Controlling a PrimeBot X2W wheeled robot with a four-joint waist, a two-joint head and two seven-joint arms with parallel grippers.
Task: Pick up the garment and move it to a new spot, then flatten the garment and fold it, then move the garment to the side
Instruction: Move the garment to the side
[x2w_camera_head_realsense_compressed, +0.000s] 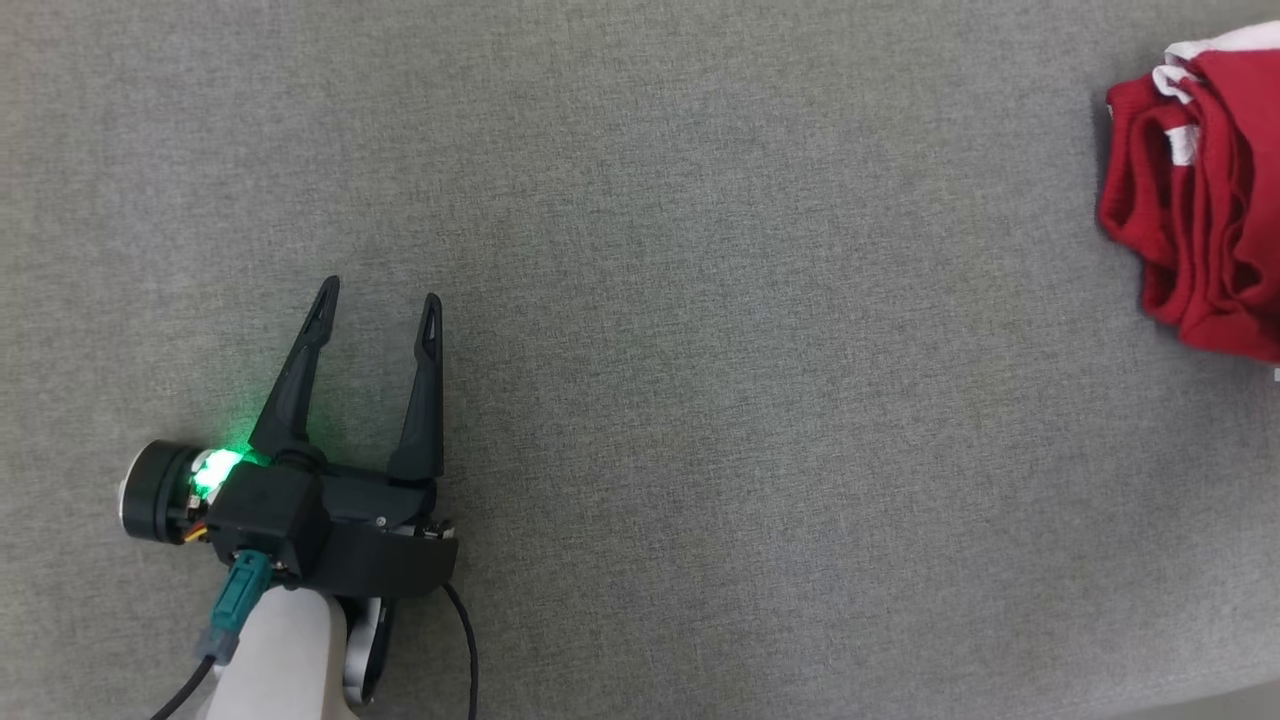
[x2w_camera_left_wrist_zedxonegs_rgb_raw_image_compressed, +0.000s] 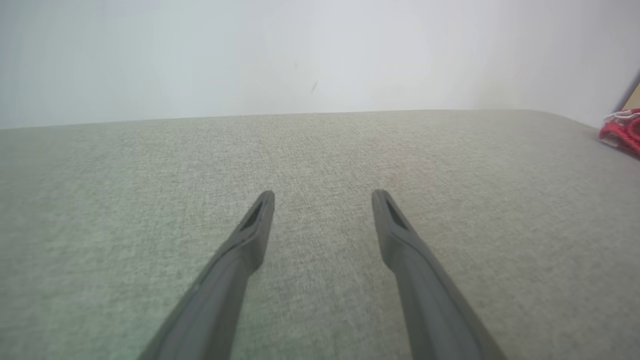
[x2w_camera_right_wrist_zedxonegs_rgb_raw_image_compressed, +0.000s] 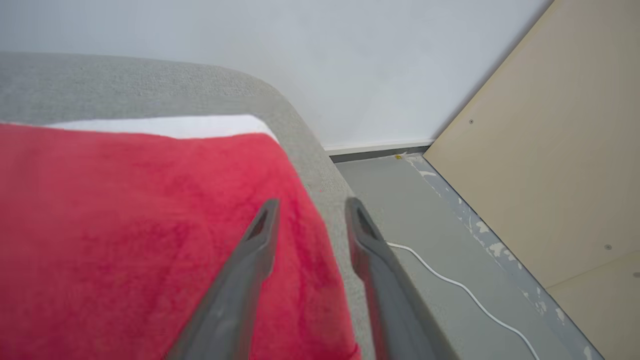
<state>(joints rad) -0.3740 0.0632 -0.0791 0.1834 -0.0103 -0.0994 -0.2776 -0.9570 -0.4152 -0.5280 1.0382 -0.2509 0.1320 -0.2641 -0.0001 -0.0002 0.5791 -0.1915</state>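
garment (x2w_camera_head_realsense_compressed: 1210, 220): lay folded at 2 o'clock by the edge, likely put aside as the task asks. soft red knit, rounded layers, white trim. right gripper (x2w_camera_right_wrist_zedxonegs_rgb_raw_image_compressed: 311, 201): hovered over it, jaws parted, empty. left gripper (x2w_camera_head_realsense_compressed: 381, 292): hung at 8 o'clock, wide open, over coarse grey surface (x2w_camera_head_realsense_compressed: 640, 300).

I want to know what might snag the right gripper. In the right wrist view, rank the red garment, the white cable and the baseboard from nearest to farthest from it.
1. red garment: directly under the right gripper, spreading to the left.
2. white cable: lower down on the floor, to the right.
3. baseboard: far ahead, at the foot of the wall.
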